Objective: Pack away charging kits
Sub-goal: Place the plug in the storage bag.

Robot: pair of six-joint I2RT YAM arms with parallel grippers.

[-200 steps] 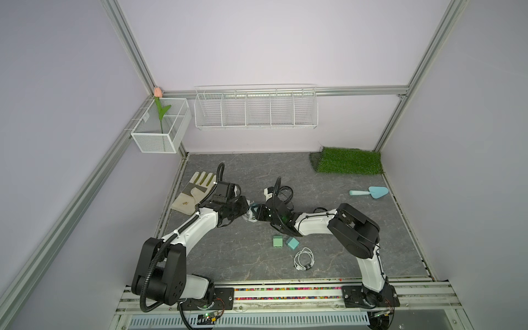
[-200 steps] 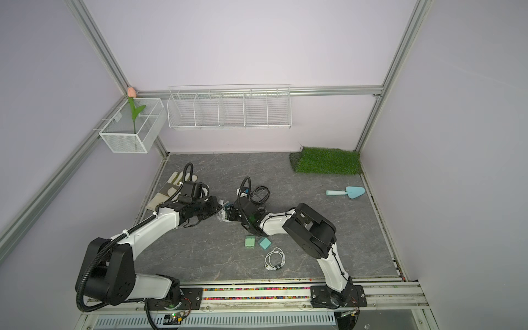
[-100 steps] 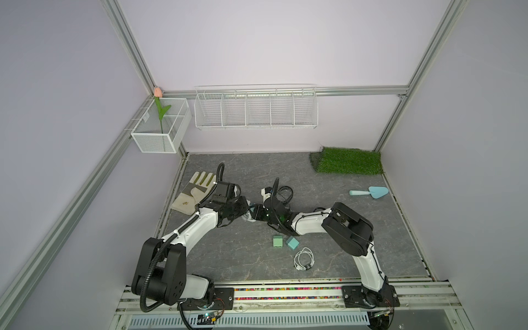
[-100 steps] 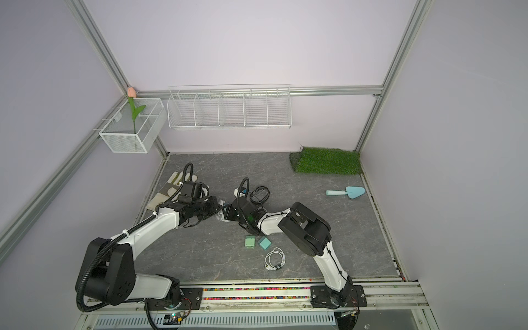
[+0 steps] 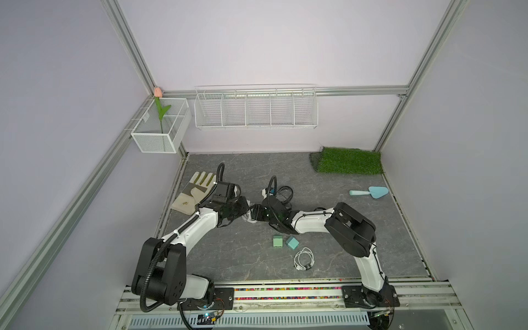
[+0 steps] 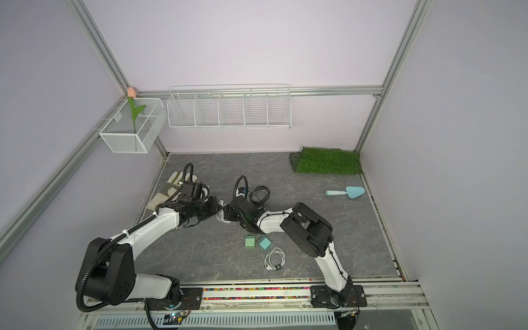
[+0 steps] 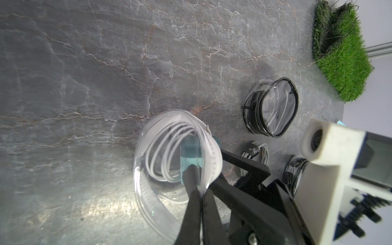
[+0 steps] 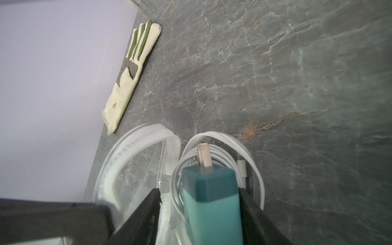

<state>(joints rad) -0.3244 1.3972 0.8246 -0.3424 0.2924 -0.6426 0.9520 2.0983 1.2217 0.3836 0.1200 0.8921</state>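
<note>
In the left wrist view my left gripper (image 7: 197,187) is shut on the rim of a clear, white-rimmed round case (image 7: 169,118), holding its mouth apart. Inside lie a coiled white cable (image 7: 163,148) and a teal charger block (image 7: 189,152). In the right wrist view my right gripper (image 8: 199,191) stands open around that charger block (image 8: 210,201), prongs forward, with a gap to one jaw. In both top views the two grippers meet at the case (image 5: 249,218). Two more charger blocks (image 5: 277,241) (image 5: 292,243) and a coiled cable (image 5: 304,258) lie nearer the front. Another coiled cable (image 7: 257,151) lies by the case.
Two black-rimmed cases (image 7: 273,108) (image 7: 293,174) lie beyond the held case. A work glove (image 5: 194,190) lies at the left wall, a blue trowel (image 5: 370,192) at the right, a grass mat (image 5: 348,160) at the back right. Wire baskets (image 5: 255,110) (image 5: 160,128) hang on the walls.
My right gripper's jaws have spread apart around the teal charger block, and the arm has stayed nearly in place. The left gripper has stayed shut on the case rim.
</note>
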